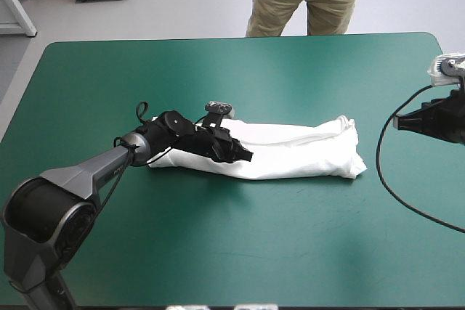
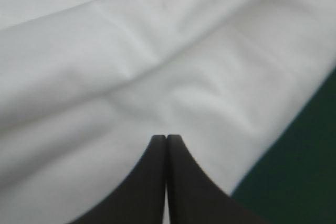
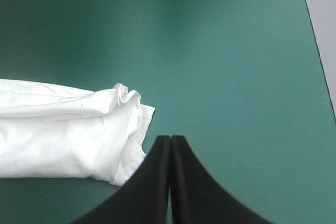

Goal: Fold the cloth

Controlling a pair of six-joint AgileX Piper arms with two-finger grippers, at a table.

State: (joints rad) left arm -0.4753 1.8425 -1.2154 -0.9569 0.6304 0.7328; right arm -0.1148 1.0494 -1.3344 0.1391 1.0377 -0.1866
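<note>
Left tool (image 1: 247, 156): we see its black fingers (image 2: 152, 182) pressed together into one point, no cloth visible between them. It sits low over the T-shirt (image 1: 290, 152), above the end of the bundle nearer its own arm, tips pointing along the bundle's length. From the left wrist view white fabric (image 2: 157, 66) fills almost everything ahead of and under the tool, in soft lengthwise creases. A strip of bare bench (image 2: 310, 156) shows off to one side of the tips.

Right tool (image 3: 170, 137): fingers also pressed together, holding nothing. It hangs over bare teal-green bench (image 3: 236, 51), apart from the T-shirt. The bundle's bunched end (image 3: 126, 124) lies just beside its tips and slightly ahead, on the side toward the other arm.

T-shirt itself is a long, narrow folded bundle lying flat on the bench (image 1: 218, 252), roughly mid-bench, running from under the left tool out toward the right tool. The end nearest the right tool is puckered, with layered edges showing.
</note>
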